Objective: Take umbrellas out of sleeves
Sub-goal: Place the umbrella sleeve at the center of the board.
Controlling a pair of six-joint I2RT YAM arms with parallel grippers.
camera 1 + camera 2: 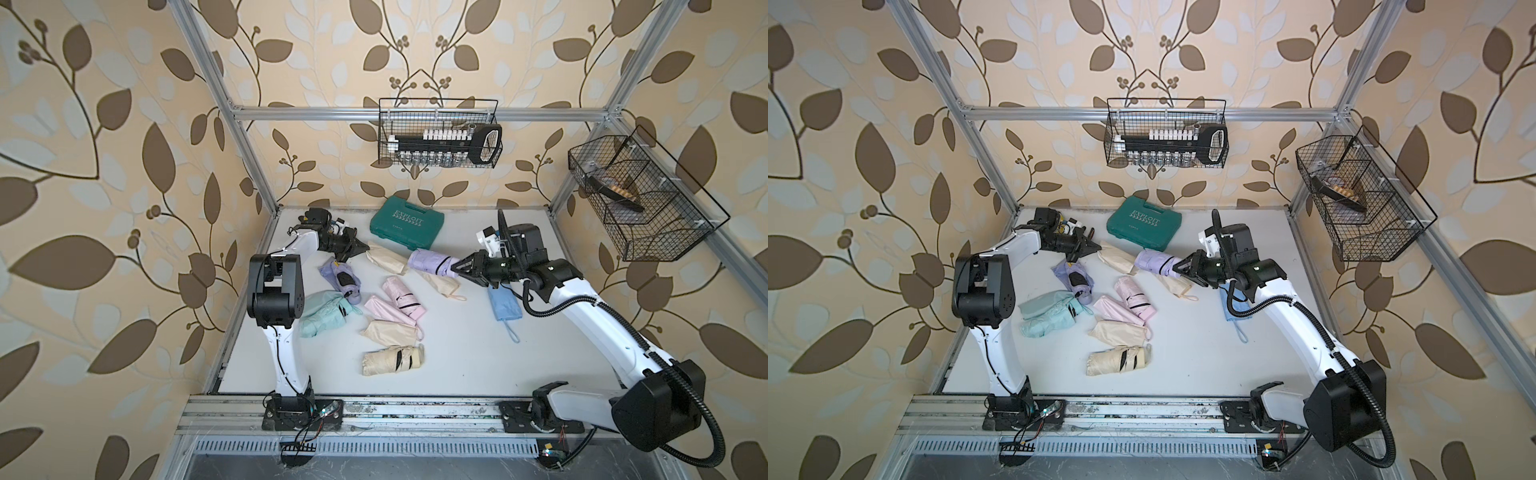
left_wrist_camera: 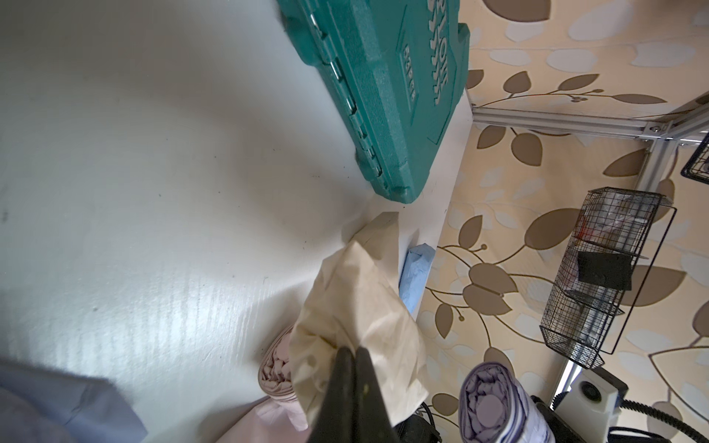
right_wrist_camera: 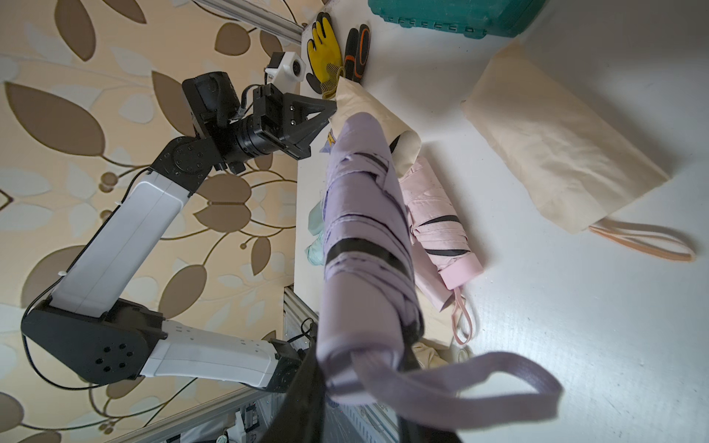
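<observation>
Right pincer (image 1: 455,266) is clamped on the handle end of the bare lilac pleated umbrella (image 1: 428,262). It holds it roughly level above the white desk (image 1: 457,353), in front of the green plastic case (image 1: 407,222).

Left pincer (image 1: 365,248) is pressed together on the far end of a limp cream fabric sleeve (image 1: 386,257); the left wrist view shows cloth pinched at the tips. The umbrella's tip is near that sleeve's mouth but clear of it, so I'd call this pull finished.

**Looks done:**
- Pink pleated umbrella (image 1: 403,297) lies bare beside a flat pink sleeve (image 1: 380,309).
- Cream strapped umbrella (image 1: 392,359) lies bare near the front edge.

**Probably left:**
- Blue fabric sleeve (image 1: 503,307) under the right arm, wrist loop sticking out.
- Second cream sleeve (image 1: 442,282) below the lilac umbrella, wrist loop sticking out.

**Can't tell, full or empty:**
- Third cream sleeve (image 1: 390,330).
- Mint bundle (image 1: 324,318).
- Lilac bundle (image 1: 338,280) by the left arm.

Roughly halfway, I'd guess. Both pincers have to let go of their loads before the next pull.
</observation>
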